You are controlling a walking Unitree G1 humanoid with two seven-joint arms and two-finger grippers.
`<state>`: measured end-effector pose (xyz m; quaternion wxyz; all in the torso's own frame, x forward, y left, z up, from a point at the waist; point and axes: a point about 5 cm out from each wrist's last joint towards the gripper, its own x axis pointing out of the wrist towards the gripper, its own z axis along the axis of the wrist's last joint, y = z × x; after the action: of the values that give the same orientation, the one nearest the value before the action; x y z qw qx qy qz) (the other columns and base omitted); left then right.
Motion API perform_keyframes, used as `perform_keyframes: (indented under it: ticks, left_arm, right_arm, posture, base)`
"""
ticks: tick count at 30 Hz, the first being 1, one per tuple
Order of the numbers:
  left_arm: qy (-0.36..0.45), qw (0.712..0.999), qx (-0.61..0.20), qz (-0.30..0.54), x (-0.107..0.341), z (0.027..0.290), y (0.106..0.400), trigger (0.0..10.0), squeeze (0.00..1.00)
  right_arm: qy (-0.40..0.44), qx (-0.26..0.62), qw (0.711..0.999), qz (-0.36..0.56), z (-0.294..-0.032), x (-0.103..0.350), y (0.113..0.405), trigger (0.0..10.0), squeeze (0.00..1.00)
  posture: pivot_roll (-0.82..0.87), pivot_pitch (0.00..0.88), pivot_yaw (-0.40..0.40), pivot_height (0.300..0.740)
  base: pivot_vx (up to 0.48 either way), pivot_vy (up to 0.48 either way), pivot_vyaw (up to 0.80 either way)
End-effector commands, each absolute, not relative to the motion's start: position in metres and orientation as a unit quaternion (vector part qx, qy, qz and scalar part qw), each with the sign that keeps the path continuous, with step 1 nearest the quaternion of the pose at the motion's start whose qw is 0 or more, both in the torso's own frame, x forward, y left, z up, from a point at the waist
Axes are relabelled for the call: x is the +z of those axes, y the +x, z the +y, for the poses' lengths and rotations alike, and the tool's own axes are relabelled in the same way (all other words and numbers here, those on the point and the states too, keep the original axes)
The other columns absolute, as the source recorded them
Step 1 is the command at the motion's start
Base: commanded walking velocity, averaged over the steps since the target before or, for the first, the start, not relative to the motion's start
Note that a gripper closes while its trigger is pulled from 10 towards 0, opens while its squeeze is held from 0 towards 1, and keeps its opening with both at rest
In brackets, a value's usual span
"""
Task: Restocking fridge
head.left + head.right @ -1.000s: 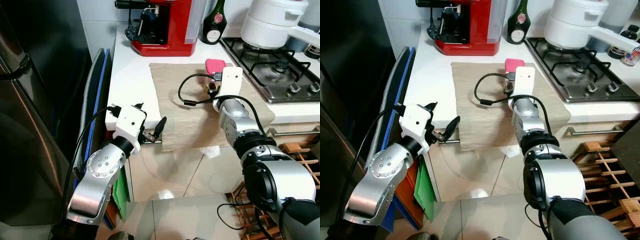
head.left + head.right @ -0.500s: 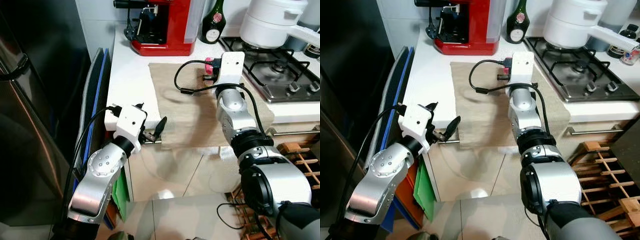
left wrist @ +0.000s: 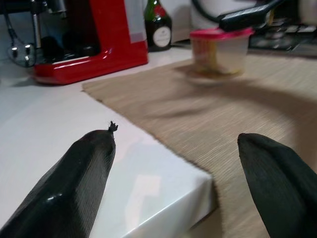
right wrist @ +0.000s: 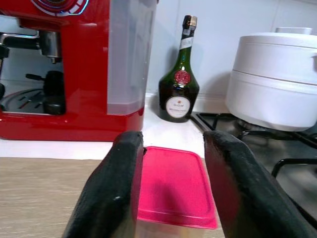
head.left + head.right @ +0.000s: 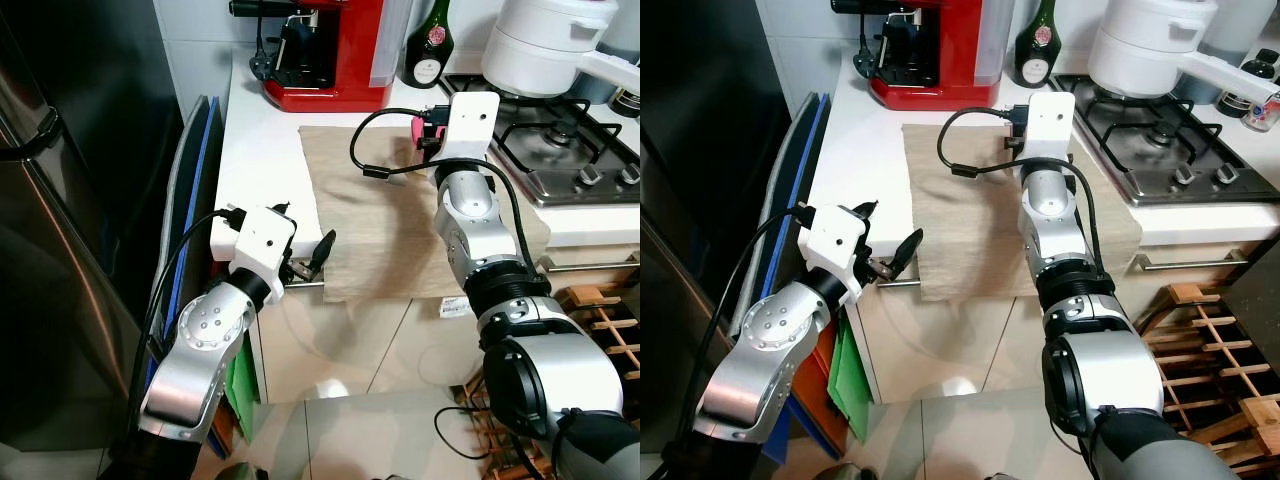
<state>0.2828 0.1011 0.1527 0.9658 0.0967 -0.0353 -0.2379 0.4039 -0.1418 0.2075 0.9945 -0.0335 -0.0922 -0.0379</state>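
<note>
A clear food container with a pink lid (image 4: 173, 186) sits below my right gripper's (image 4: 174, 139) two black fingers, which are open and not holding it. The same container (image 3: 220, 47) stands on the beige mat (image 5: 370, 220) on the white counter, with its shadow beneath it; a sliver of pink (image 5: 415, 128) shows beside the right wrist. My left gripper (image 5: 305, 232) is open at the counter's front left corner, holding nothing. The dark steel fridge (image 5: 60, 250) stands at the far left, its door closed.
A red coffee machine (image 5: 330, 50) and a green bottle (image 5: 428, 45) stand at the back of the counter. A white pot (image 5: 545, 45) rests on the gas hob (image 5: 560, 140). Flat trays (image 5: 195, 170) lean between fridge and counter. A wooden rack (image 5: 600, 300) is low right.
My right arm has risen and reached further back over the mat, leaving the pink-lidded container on it. The left arm has stayed at the counter corner.
</note>
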Motion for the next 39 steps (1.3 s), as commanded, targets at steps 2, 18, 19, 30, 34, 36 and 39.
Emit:
perform_keyframes:
  ticks: [2,18,19,30,34,36,39]
  left_arm:
    - [0.116,0.966,-0.228,-0.031,0.149,0.098,0.285,10.0,0.00]
    - [0.071,0.977,-0.133,-0.149,0.188,0.110,0.278,10.0,0.00]
    - [0.078,0.973,-0.125,-0.178,0.198,0.111,0.279,10.0,0.00]
    - [0.087,0.970,-0.093,-0.208,0.212,0.110,0.290,10.0,0.00]
    - [0.080,0.974,-0.069,-0.202,0.213,0.114,0.297,10.0,0.00]
    - [0.072,0.974,-0.063,-0.205,0.215,0.115,0.301,10.0,0.00]
    - [0.074,0.973,-0.060,-0.209,0.217,0.117,0.302,10.0,0.00]
  right_arm:
    - [-0.033,-0.048,0.995,-0.087,-0.149,0.205,0.404,10.0,1.00]
    - [-0.062,-0.090,0.964,-0.242,-0.176,0.205,0.303,10.0,1.00]
    - [-0.073,-0.090,0.958,-0.264,-0.179,0.207,0.292,10.0,1.00]
    - [-0.038,-0.056,0.984,-0.165,-0.183,0.161,0.266,10.0,1.00]
    - [-0.054,-0.015,0.985,-0.165,-0.172,0.164,0.276,10.0,1.00]
    - [-0.055,-0.007,0.984,-0.169,-0.168,0.171,0.284,10.0,0.00]
    - [-0.057,-0.013,0.984,-0.167,-0.168,0.172,0.290,10.0,0.00]
  posture:
    - [0.06,0.000,-0.044,0.740]
    - [0.02,0.000,-0.033,0.740]
    - [0.01,0.000,-0.027,0.740]
    - [0.01,0.000,-0.032,0.740]
    - [0.02,0.000,-0.035,0.740]
    - [0.02,0.000,-0.037,0.740]
    - [0.03,0.000,-0.036,0.740]
  base:
    - [0.000,0.000,0.00]
    - [0.000,0.000,0.00]
    - [0.000,0.000,0.00]
    - [0.044,0.000,0.00]
    - [0.480,0.000,0.00]
    - [0.480,0.000,0.00]
    - [0.480,0.000,0.00]
